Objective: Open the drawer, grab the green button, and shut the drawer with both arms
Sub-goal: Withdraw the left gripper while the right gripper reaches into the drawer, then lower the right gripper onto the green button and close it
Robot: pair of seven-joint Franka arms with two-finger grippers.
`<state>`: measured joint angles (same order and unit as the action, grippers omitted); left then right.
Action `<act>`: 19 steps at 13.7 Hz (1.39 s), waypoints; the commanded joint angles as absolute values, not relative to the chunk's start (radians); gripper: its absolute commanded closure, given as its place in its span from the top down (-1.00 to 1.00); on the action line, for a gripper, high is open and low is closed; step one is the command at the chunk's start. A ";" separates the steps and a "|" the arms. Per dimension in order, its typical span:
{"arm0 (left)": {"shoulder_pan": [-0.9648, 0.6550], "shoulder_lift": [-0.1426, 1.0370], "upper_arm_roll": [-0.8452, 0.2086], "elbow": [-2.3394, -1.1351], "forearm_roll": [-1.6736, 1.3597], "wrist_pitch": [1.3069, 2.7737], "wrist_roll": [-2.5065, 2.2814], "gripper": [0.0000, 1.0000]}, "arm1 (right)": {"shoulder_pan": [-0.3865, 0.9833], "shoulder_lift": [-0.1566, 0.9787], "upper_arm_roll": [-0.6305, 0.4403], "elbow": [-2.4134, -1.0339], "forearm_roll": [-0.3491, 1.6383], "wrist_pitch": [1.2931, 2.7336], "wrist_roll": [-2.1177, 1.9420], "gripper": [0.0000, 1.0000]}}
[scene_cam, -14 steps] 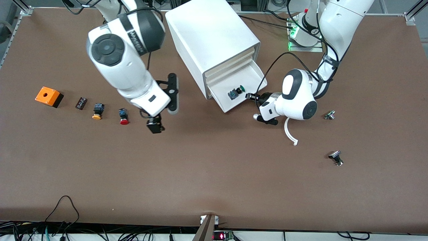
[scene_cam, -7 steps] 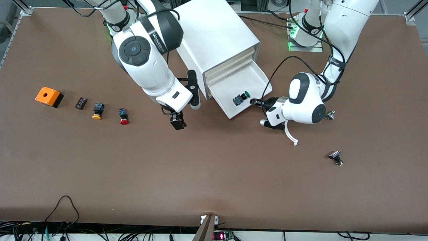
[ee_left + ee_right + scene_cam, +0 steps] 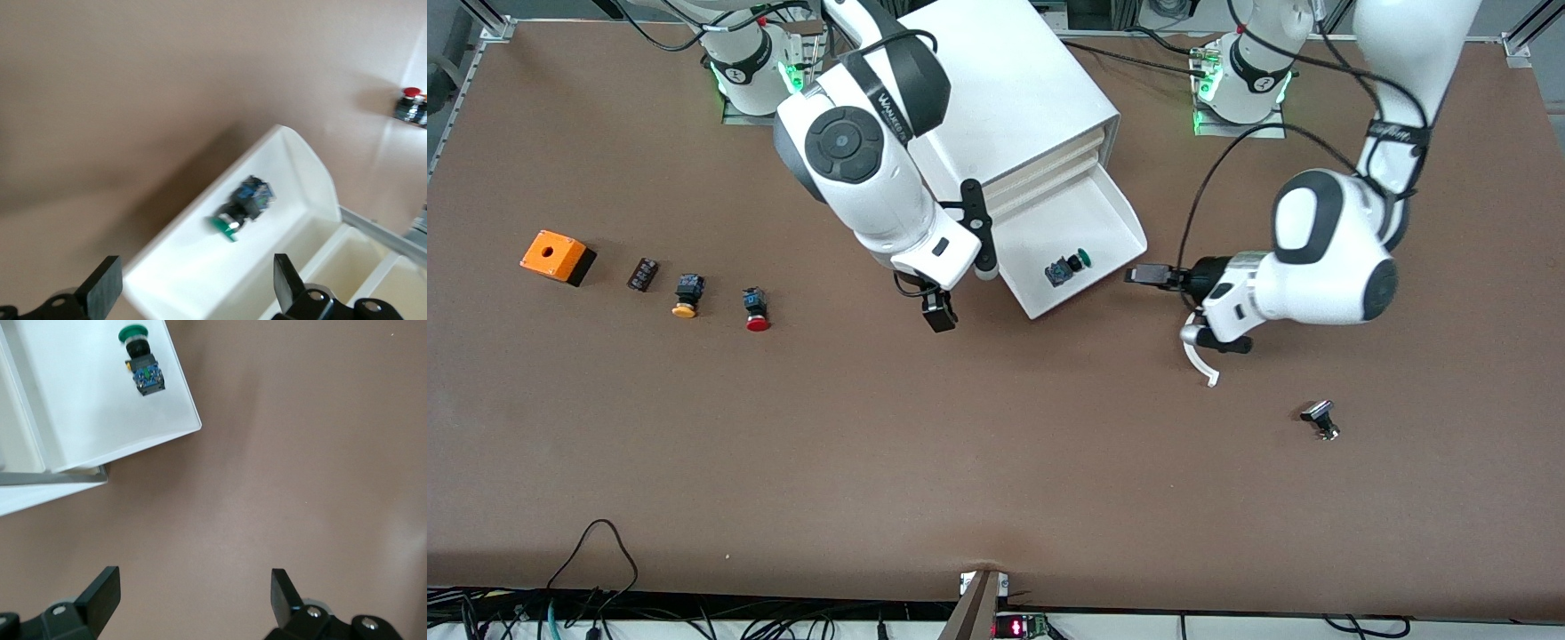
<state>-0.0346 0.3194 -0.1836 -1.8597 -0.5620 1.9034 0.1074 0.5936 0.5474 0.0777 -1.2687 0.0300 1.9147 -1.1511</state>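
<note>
The bottom drawer (image 3: 1112,222) of the white cabinet (image 3: 996,98) stands pulled out. The green-capped button (image 3: 1069,267) lies on its side in it, near the front lip. My left gripper (image 3: 1136,276) is open and holds nothing, a short way off the drawer's lip toward the left arm's end of the table. In the left wrist view the gripper (image 3: 193,293) faces the drawer (image 3: 187,267) and the button (image 3: 243,207). My right gripper (image 3: 938,316) hangs open over bare table beside the drawer's corner. The right wrist view shows that gripper (image 3: 192,593), the drawer (image 3: 87,413) and the button (image 3: 141,360).
Toward the right arm's end lie a red-capped button (image 3: 756,308), a yellow-capped one (image 3: 686,295), a small dark block (image 3: 643,273) and an orange box (image 3: 558,256). A curved white piece (image 3: 1199,356) and a metal part (image 3: 1320,420) lie toward the left arm's end.
The left gripper pulled the drawer farther out, then opened and backed off from its lip. The right arm swung over from the red button's side to the drawer's corner.
</note>
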 commanded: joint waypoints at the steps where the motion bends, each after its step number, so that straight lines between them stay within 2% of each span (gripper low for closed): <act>1: 0.015 0.180 -0.183 -1.890 -0.320 1.894 0.112 1.00 | 0.635 0.561 0.069 -1.241 -0.014 1.876 -1.157 1.00; 4: 0.078 0.082 -0.183 -1.885 -0.213 1.879 0.103 1.00 | 0.678 0.571 0.071 -1.241 -0.037 1.876 -1.163 1.00; 7: 0.118 -0.023 -0.184 -1.882 -0.065 1.790 0.094 1.00 | 0.745 0.591 0.071 -1.238 -0.040 1.890 -1.158 1.00; 10: 0.149 -0.095 -0.183 -1.868 0.047 1.743 0.087 1.00 | 0.794 0.652 0.063 -1.140 -0.038 1.878 -1.158 1.00; 16: 0.170 -0.120 -0.152 -1.844 0.092 1.701 -0.020 1.00 | 0.844 0.782 0.063 -1.034 -0.032 1.917 -1.152 1.00; 19: 0.170 -0.118 -0.149 -1.835 0.084 1.701 -0.046 1.00 | 0.861 0.808 0.061 -1.029 -0.035 1.933 -1.155 1.00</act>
<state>0.1661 -0.1132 -0.1456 -1.8559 0.0701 1.7240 -0.0187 0.8391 0.7733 0.0761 -1.0822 -0.0254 1.9349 -1.1517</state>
